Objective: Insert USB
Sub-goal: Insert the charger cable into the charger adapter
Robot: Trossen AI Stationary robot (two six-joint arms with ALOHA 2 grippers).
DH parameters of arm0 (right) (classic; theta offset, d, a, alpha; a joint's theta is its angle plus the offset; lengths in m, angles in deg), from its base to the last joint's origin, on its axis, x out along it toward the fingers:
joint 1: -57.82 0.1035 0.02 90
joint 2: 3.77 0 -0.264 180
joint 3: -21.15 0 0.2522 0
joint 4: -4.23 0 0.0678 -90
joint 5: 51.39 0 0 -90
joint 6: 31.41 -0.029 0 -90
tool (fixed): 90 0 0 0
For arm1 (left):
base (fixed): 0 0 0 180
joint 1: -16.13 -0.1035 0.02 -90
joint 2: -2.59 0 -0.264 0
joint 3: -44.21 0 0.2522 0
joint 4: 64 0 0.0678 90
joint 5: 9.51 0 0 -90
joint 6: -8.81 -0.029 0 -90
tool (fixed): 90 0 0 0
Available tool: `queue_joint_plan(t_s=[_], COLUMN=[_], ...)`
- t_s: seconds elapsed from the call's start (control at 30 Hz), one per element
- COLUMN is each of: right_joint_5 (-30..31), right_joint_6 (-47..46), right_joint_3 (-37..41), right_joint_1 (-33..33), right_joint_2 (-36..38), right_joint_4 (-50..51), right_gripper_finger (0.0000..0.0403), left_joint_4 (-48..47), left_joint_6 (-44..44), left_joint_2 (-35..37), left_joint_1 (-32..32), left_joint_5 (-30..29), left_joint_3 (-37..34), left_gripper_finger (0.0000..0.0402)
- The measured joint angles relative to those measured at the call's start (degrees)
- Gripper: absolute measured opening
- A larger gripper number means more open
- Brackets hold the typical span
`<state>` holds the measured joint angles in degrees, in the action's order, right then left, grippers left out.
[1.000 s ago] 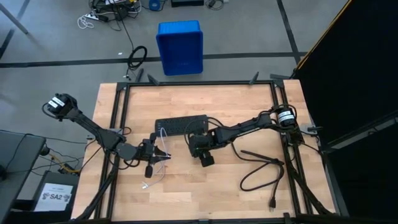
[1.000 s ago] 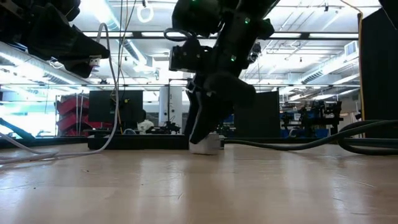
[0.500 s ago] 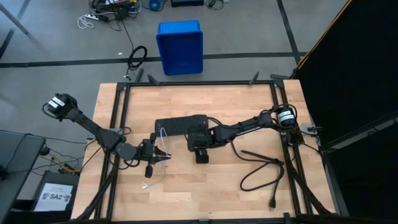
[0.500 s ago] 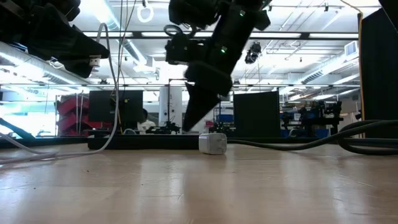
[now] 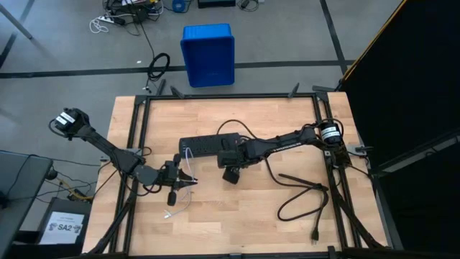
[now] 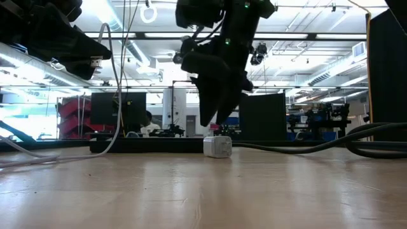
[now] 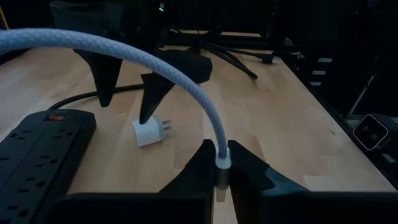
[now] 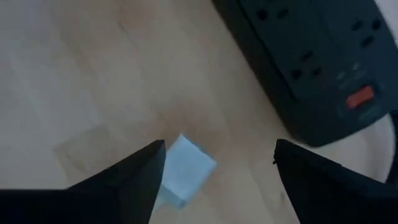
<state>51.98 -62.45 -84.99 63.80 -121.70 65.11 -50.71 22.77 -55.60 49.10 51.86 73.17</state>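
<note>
The USB cable, thin and whitish-grey, arcs up from my left gripper, which is shut on its plug end at the table's left middle. The cable's other end lies on the table. A small white cube adapter lies on its side on the wood, its prongs level. My right gripper hangs open just above it, with the adapter below, near one finger and untouched. My left gripper pinches the USB cable's plug end between its two fingers. The fingers lie nearly level and point toward the table's right. The plug is clear of the table, and the cable rises out of the fingers and curves back in a slack arc.
A black power strip lies just beyond the adapter, also in the right wrist view. A thick black cord loops over the table's right part. Black frame rails run along the table's sides. A blue bin stands on the floor beyond.
My right gripper has let go of the white adapter, risen clear of it, rolled about its own axis and drifted a little toward the far edge. The adapter stays lying on the table in front of the power strip.
</note>
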Motion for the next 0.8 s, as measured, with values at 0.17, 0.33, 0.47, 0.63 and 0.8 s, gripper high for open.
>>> queue_joint_plan(t_s=[0.17, 0.33, 0.47, 0.63, 0.8], right_joint_5=[-0.7, -2.1, -2.2, -4.6, -7.0], right_joint_6=[-3.9, -6.5, -7.6, -9.7, -9.9], right_joint_3=[0.0, 0.0, 0.0, 2.0, 2.7], right_joint_1=[-0.1, -0.1, -0.1, 0.0, 0.0], right_joint_2=[0.0, 0.0, 0.0, -1.5, -4.3], right_joint_4=[0.5, 0.0, -0.2, -1.5, -2.0], right_gripper_finger=[0.0311, 0.0328, 0.0334, 0.0327, 0.0314], left_joint_4=[0.0, 0.0, 0.0, 0.1, 0.2], left_joint_6=[0.0, 0.0, 0.0, 0.0, 0.0], left_joint_2=[0.0, 0.0, 0.0, 0.0, 0.0], left_joint_1=[0.0, 0.0, 0.0, 0.0, 0.0], left_joint_5=[0.5, 0.5, 0.5, 0.5, 0.4], left_joint_3=[0.0, 0.0, 0.0, 0.0, 0.0], left_gripper_finger=[0.0010, 0.0010, 0.0010, 0.0010, 0.0010])
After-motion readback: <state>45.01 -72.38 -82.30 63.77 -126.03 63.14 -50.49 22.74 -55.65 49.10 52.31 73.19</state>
